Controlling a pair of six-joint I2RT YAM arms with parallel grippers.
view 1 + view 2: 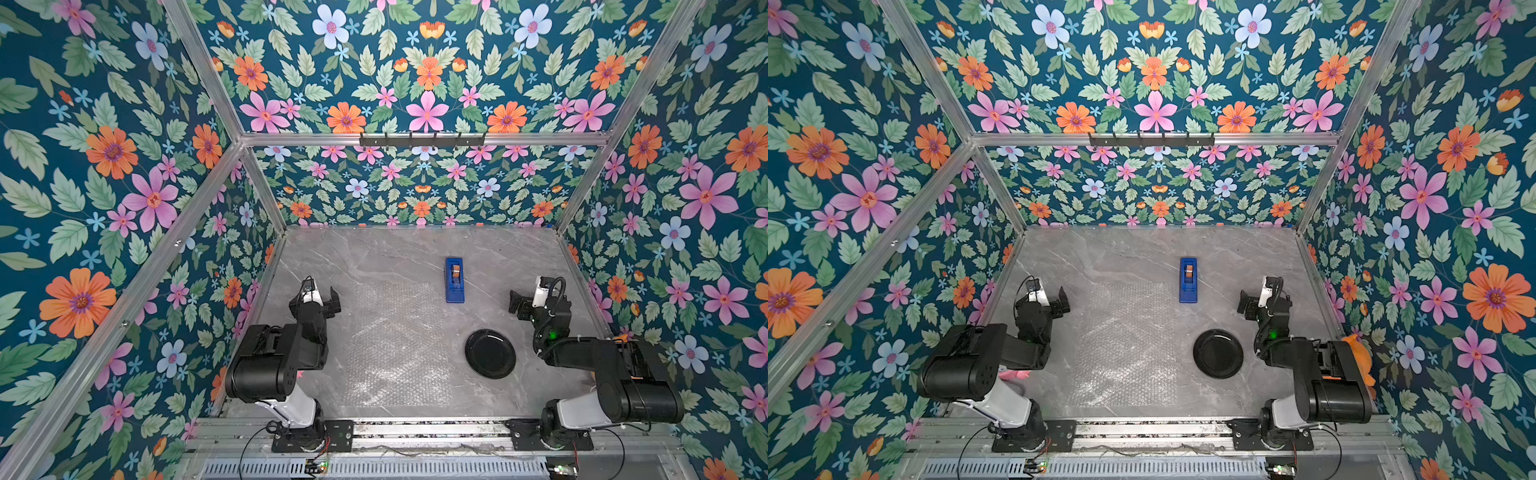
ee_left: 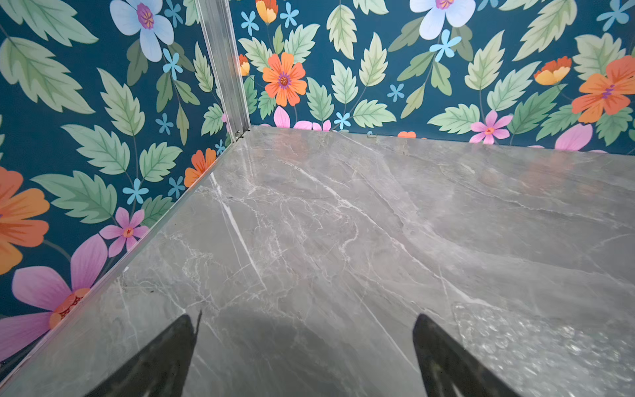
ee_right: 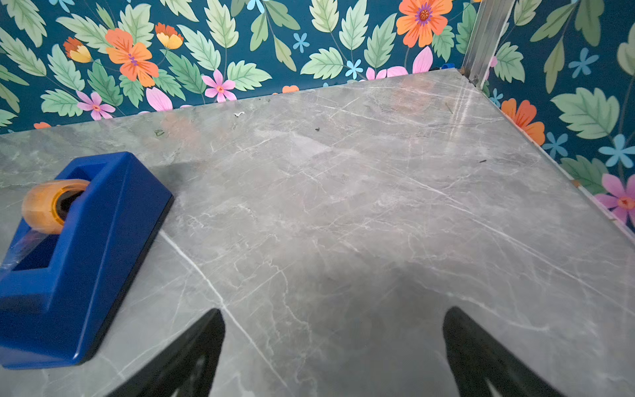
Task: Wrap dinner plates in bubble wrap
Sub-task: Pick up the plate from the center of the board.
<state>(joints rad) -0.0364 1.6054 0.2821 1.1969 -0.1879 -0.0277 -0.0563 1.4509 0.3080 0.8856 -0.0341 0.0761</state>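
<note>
1. Left end effector [image 2: 304, 318] hangs released, jaws spread wide with nothing between them, over the bare surface [image 1: 374, 257]. A corner of the bubble wrap [image 2: 515, 343] lies just beside one finger.
2. Right end effector [image 3: 334, 311] is likewise released and empty, over bare surface, with the tape dispenser [image 3: 79, 261] off to one side.
3. Both top views show the wrap spread flat in the middle of the surface, between the two arms, with nothing on it.
4. The plate [image 1: 490, 354] lies right way up on bare surface just beside the wrap's right edge, apart from it and near the right arm. It is empty.
5. The dispenser stands at the wrap's far right corner; whether it touches the sheet I cannot tell. It is the only holder here, and it carries one roll of tape.
6. Judged from this layout, the task is at its start: nothing is wrapped.
7. The next move is probably the right arm bringing the plate onto the wrap's middle.
8. That calls for a low approach to catch the thin raised rim of a plate lying flat on a hard surface.
9. The light sheet may shift, so the left arm may have to pin it.
</note>
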